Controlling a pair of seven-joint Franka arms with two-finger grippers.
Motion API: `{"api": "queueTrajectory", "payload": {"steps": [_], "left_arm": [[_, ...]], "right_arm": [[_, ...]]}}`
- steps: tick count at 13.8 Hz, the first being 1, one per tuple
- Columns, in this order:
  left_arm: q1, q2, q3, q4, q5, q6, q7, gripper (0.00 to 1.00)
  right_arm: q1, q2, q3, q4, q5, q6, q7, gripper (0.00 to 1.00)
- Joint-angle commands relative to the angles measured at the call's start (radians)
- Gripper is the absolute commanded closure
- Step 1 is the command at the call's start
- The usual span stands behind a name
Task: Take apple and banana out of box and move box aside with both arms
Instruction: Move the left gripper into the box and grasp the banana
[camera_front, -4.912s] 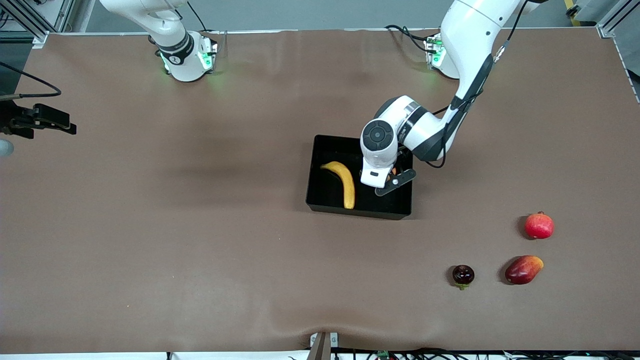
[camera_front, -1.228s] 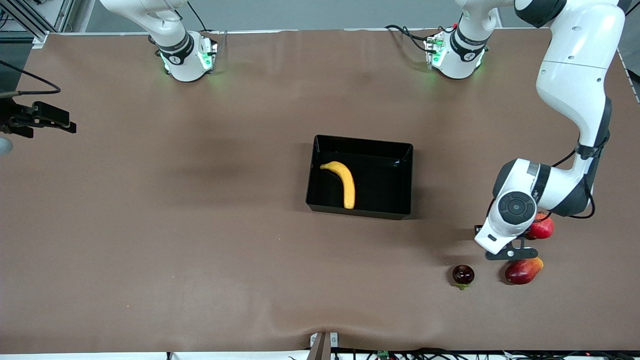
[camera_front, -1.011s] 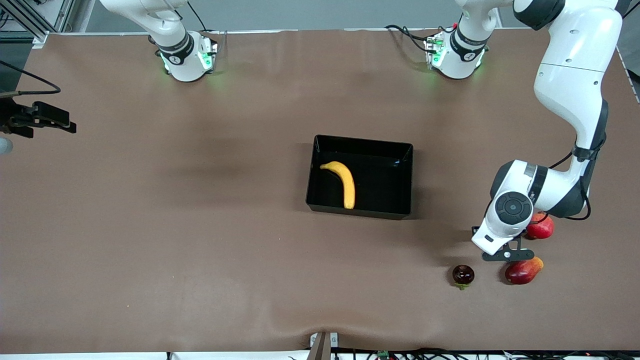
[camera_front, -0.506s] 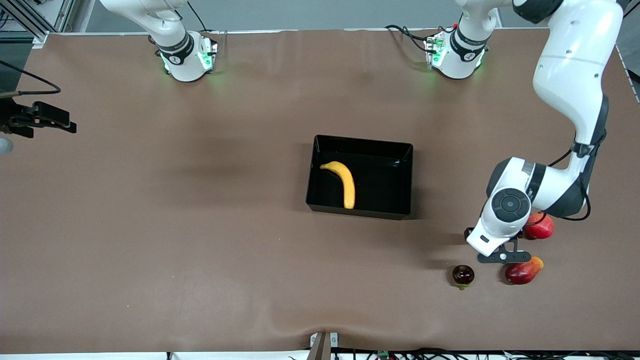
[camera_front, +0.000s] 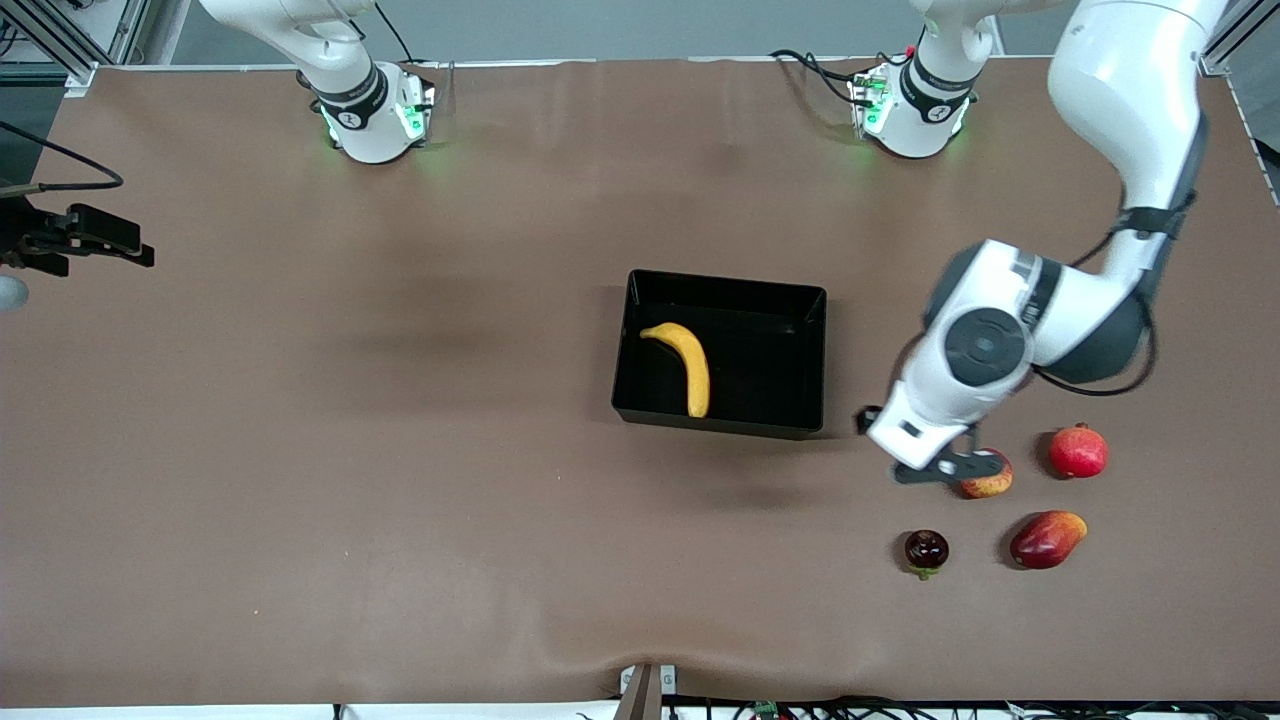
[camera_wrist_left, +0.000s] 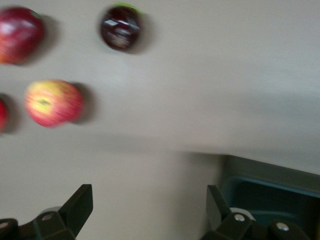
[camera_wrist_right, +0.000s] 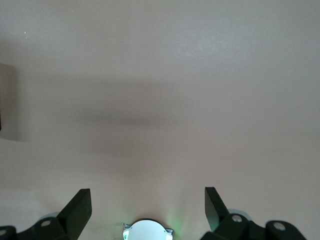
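Bench (camera_front: 300, 480) carried the box (camera_front: 810, 360) at centre, banana (camera_front: 688, 364) lying inside it. Left gripper (camera_wrist_left: 150, 212) hung over the bench between box and apple (camera_front: 988, 485), jaws wide apart, empty. Right gripper (camera_wrist_right: 147, 210) waited over bare bench, jaws wide, empty. Apple sat on the bench near the mango (camera_front: 1046, 539), toward the left arm's end.

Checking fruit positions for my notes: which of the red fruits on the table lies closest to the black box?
The small red apple with yellow streaks, beside the open left gripper. The crowned fruit, mango and dark fruit all lie farther from the box.
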Motion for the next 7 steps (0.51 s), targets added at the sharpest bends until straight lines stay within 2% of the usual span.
{"api": "queueTrajectory", "payload": {"steps": [1, 4, 7], "left_arm": [[-0.078, 0.005, -0.044, -0.013, -0.012, -0.006, -0.157, 0.00], [-0.221, 0.064, -0.043, -0.002, -0.004, 0.026, -0.266, 0.00], [-0.299, 0.127, -0.041, 0.008, -0.001, 0.116, -0.280, 0.00]], "right_arm": [[-0.009, -0.003, 0.010, -0.003, 0.008, -0.001, 0.010, 0.00], [-0.008, -0.003, 0.010, -0.003, 0.009, -0.003, 0.010, 0.00], [-0.008, -0.003, 0.010, -0.005, 0.009, -0.004, 0.010, 0.00]]}}
